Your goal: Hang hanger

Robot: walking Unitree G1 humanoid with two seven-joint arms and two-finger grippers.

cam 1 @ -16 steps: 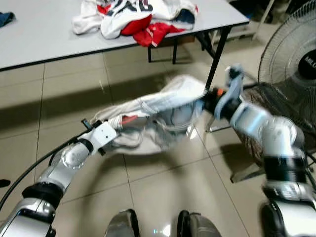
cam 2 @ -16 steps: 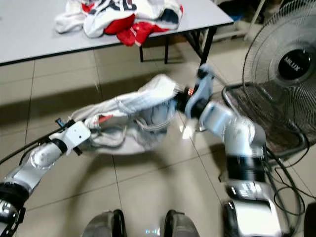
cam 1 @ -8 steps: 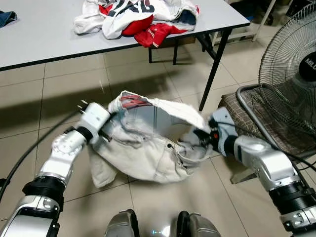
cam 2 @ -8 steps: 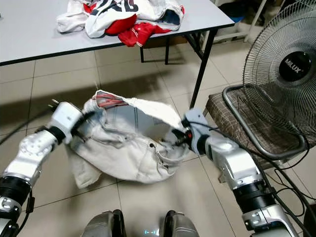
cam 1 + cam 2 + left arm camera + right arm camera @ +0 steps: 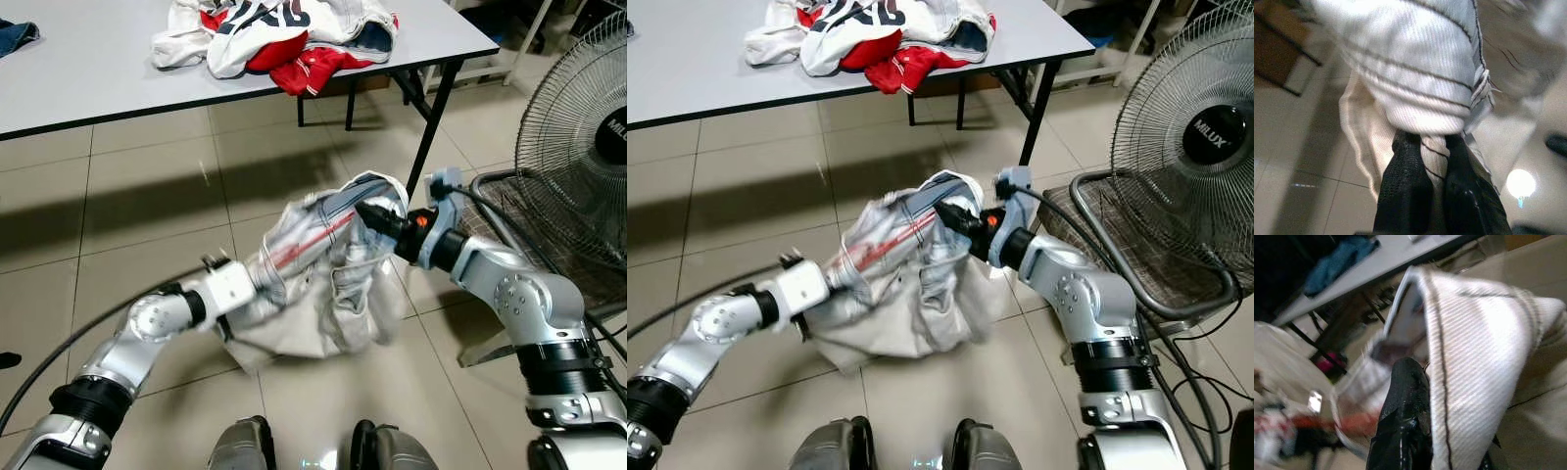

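Left arm reaches forward low over the tiled floor (image 5: 147, 186). Left claw (image 5: 257, 275) is closed on a fold of the white garment (image 5: 323, 284); in the left wrist view both black fingers (image 5: 1405, 186) pinch ribbed white cloth with thin dark stripes. The garment hangs in the air between the two arms, bunched, with a red strip showing along its upper left part and loose folds drooping below, clear of the floor. No hanger can be made out in the cloth. Right claw (image 5: 377, 217) holds the garment's upper right edge at the striped hem; the right wrist view shows one black finger (image 5: 1403, 416) pressed against the ribbed hem, clamped on it. Behind, a grey table (image 5: 88, 69) carries a pile of white, red and navy clothes (image 5: 279, 34). At far right stands a floor fan (image 5: 578, 127), above a chair with a chequered seat (image 5: 1097, 230).
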